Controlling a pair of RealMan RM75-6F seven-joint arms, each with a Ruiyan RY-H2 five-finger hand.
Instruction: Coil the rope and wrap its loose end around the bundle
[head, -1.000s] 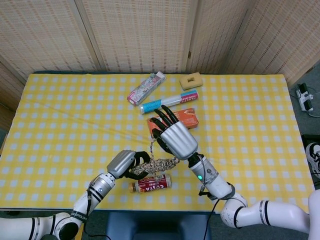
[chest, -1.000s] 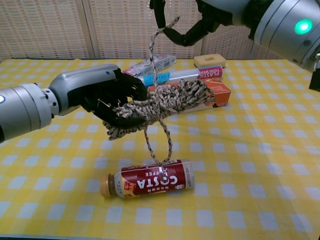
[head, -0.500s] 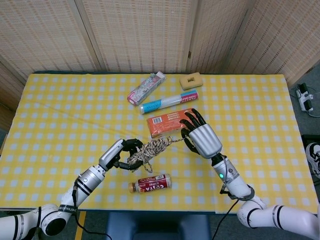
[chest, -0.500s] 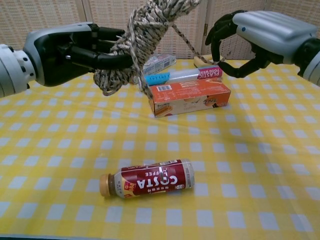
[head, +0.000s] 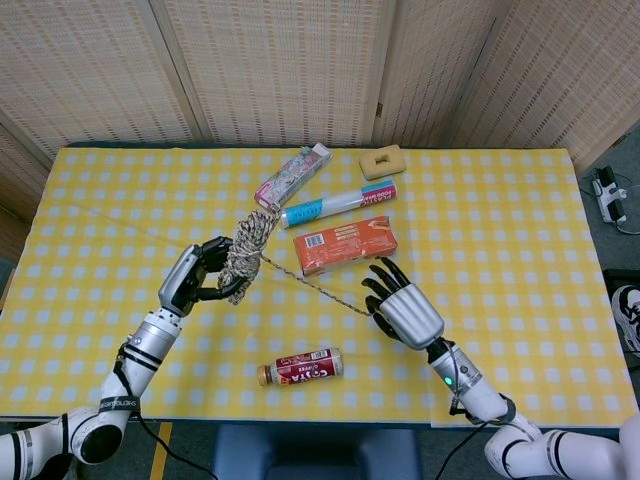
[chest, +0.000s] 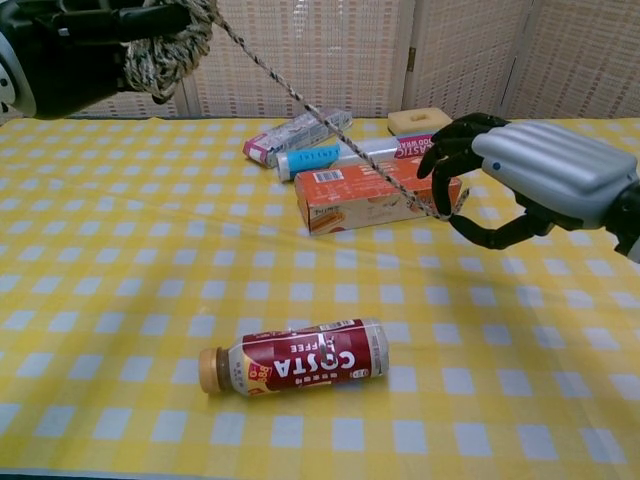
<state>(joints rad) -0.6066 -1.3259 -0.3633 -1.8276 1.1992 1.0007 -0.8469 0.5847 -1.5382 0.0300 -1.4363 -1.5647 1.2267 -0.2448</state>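
My left hand (head: 196, 278) grips a coiled bundle of speckled rope (head: 245, 252), raised at the left; in the chest view the left hand (chest: 75, 40) and the rope bundle (chest: 165, 45) sit at the top left corner. The loose end (head: 312, 286) runs taut from the bundle down to my right hand (head: 403, 312), which pinches it at the fingertips. In the chest view the loose end (chest: 320, 115) crosses diagonally to the right hand (chest: 520, 180), in front of the orange box.
A Costa coffee bottle (head: 300, 367) lies on the yellow checked table (head: 520, 230) near the front. An orange box (head: 344, 244), a blue-and-pink tube (head: 338, 203), a patterned packet (head: 292, 177) and a tan block (head: 382, 160) lie behind the hands.
My left hand has carried the bundle up and to the left. My right hand has dropped back toward the front edge, and the loose end is now stretched straight between them.
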